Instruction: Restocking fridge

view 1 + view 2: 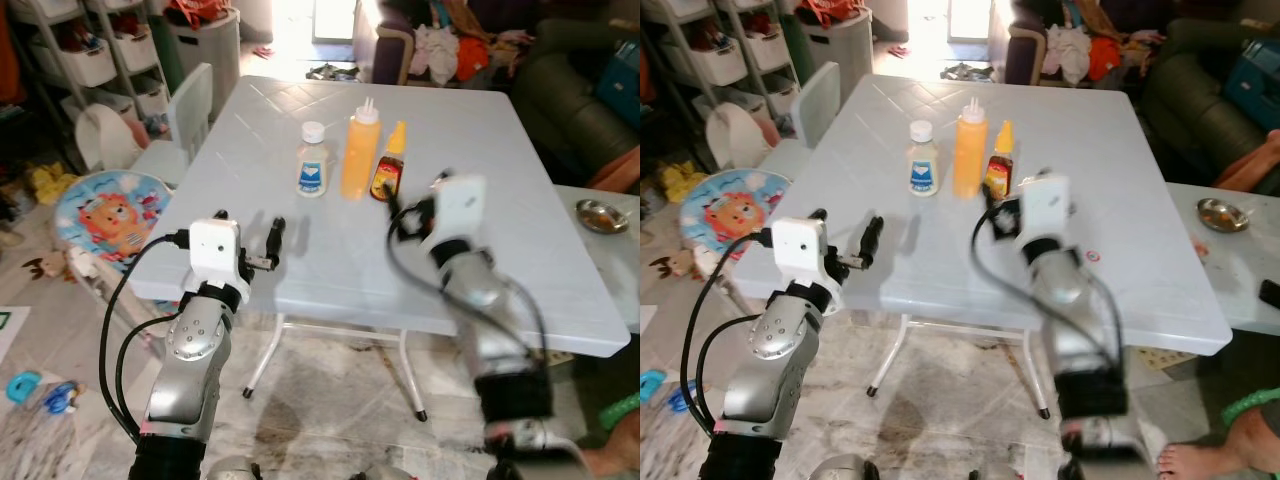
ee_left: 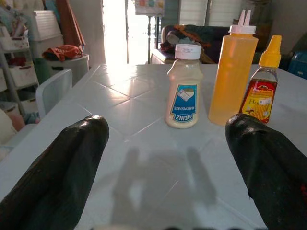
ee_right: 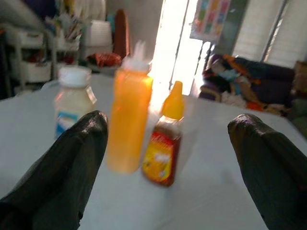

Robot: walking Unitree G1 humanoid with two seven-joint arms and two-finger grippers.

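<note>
While blurred, right tool [image 1: 408, 212] nears honey bottle [image 1: 387, 175].

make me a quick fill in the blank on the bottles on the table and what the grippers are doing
1. Three bottles stand in a row on the white table; the one in the middle is the tall ____ squeeze bottle.
2. The label on the mayonnaise bottle reads ____.
3. The small honey bottle has a ____ cap.
4. The left gripper and the right gripper both have their fingers ____, with nothing held.

Missing words: orange; Heinz; yellow; open
</note>
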